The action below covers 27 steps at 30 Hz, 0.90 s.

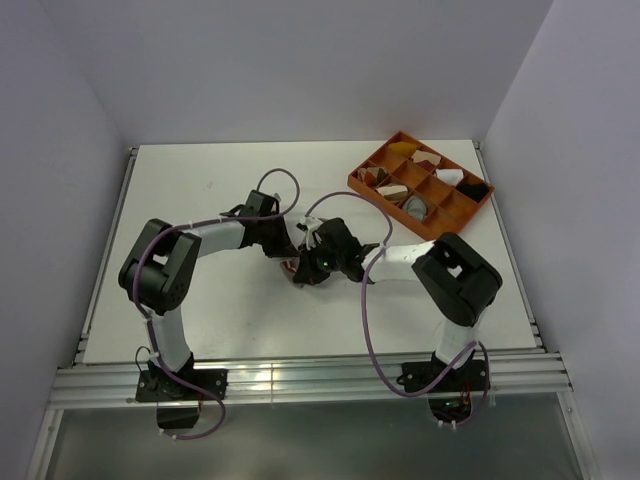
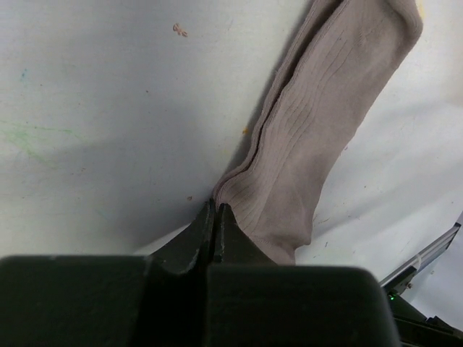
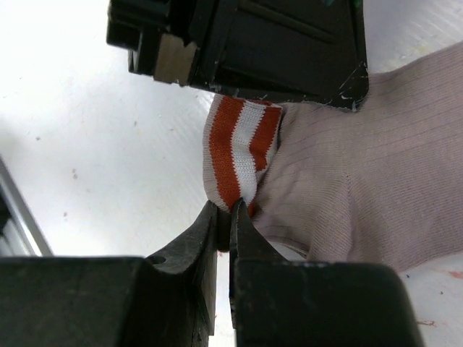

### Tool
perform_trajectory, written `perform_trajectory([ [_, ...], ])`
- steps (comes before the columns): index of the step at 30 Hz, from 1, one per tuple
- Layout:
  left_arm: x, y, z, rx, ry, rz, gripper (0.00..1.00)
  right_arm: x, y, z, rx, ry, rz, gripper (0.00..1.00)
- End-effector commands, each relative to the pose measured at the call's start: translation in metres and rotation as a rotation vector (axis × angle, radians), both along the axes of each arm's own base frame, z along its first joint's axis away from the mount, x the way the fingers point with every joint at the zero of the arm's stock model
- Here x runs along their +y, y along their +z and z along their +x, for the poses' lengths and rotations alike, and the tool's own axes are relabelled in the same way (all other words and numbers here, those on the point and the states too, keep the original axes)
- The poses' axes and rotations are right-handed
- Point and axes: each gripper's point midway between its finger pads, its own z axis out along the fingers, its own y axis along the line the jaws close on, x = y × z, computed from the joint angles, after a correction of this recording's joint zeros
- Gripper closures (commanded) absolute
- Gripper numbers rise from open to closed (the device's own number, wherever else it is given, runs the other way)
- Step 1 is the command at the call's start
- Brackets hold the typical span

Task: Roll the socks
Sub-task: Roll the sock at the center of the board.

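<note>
At the tips of the left gripper [image 2: 216, 211] we see the two dark fingers pressed together with a thin slit between them. They close right on the folded edge of the pinkish-tan sock [image 2: 318, 152]. From that pinch the sock runs ahead of the fingertips and off to their right, lying flat and ribbed on the white table [image 2: 94, 108]. Another part of it slips down beside the right-hand finger and out of sight behind it. Left of the fingers we see tabletop in shadow.

Further right, the right gripper [image 3: 226, 213] faces the left one, almost nose to nose in the top view, with the sock between them. Its fingers are pressed together too, nipping the near edge of the sock's cuff [image 3: 242, 144], which is striped red and white and rises just ahead of its tips. The black body of the left gripper sits just beyond that cuff, over its far end. To the right of the cuff the plain knit spreads out.

Well apart from both grippers, beyond and to the right of the right one, we find the orange divided tray [image 1: 378, 155] holding small cloth bundles.
</note>
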Motion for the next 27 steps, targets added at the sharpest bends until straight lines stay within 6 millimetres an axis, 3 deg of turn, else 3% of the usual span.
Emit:
perform_trajectory([
  [1,0.000,0.017,0.029,-0.130,-0.001,0.012,0.99,0.005,0.019,-0.019,0.109,0.078,0.064,1.00],
  [10,0.004,0.014,0.023,-0.137,0.001,0.012,0.94,0.003,0.006,-0.013,0.314,0.044,0.172,1.00],
  [16,0.010,0.028,0.030,-0.156,0.067,0.028,0.82,-0.001,-0.007,-0.008,0.389,0.011,0.198,1.00],
  [18,0.024,0.038,0.037,-0.190,0.146,0.070,0.72,-0.004,-0.011,-0.006,0.417,-0.005,0.204,1.00],
  [22,0.042,0.061,0.036,-0.234,0.244,0.097,0.40,-0.004,-0.012,-0.003,0.443,-0.011,0.219,1.00],
  [27,0.069,0.088,0.021,-0.280,0.386,0.081,0.34,-0.003,-0.011,0.003,0.453,-0.037,0.222,1.00],
])
